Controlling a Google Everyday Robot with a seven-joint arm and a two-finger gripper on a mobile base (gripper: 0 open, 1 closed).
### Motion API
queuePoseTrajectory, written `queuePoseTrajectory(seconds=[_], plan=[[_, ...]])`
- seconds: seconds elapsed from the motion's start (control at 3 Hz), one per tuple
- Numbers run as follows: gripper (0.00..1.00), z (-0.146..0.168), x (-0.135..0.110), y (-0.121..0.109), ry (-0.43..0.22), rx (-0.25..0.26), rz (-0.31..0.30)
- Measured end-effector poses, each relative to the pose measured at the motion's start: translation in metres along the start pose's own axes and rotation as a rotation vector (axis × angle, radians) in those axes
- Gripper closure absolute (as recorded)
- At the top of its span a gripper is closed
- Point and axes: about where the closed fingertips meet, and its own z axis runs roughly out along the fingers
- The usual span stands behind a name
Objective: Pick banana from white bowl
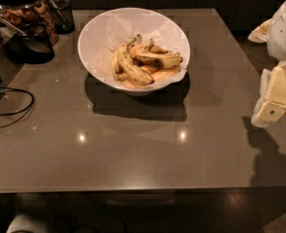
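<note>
The white bowl (99, 33) stands at the back middle of the table, lined with crinkled white paper. Several bananas lie in its right half. The plump yellow banana (159, 58) with brown bruising lies across the top of the pile, its dark end toward the right rim. A longer, slimmer spotted banana (132, 68) curves in front of it. My gripper (269, 109), cream-coloured, hangs at the right edge of the view over the table's right side. It is well to the right of the bowl and lower in the picture, and it holds nothing that I can see.
A dark glass jar of snacks (23, 8) and a black mesh cup (62, 14) stand at the back left. A black container (33, 45) sits in front of them. A black cable (11, 106) loops on the left side of the table (133, 149).
</note>
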Motion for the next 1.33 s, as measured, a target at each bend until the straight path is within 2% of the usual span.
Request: queuePoseTrajectory(seconds=[0.33,0.67,1.0,1.33], plan=[[0.0,0.0,0.0,0.0,0.0,0.0,0.0],[0.0,0.01,-0.017,-0.008,0.058,-0.023,-0.047],[0.0,0.018,-0.039,-0.019,0.13,-0.02,-0.11],[0.0,0.018,-0.042,-0.023,0.123,-0.001,-0.113]])
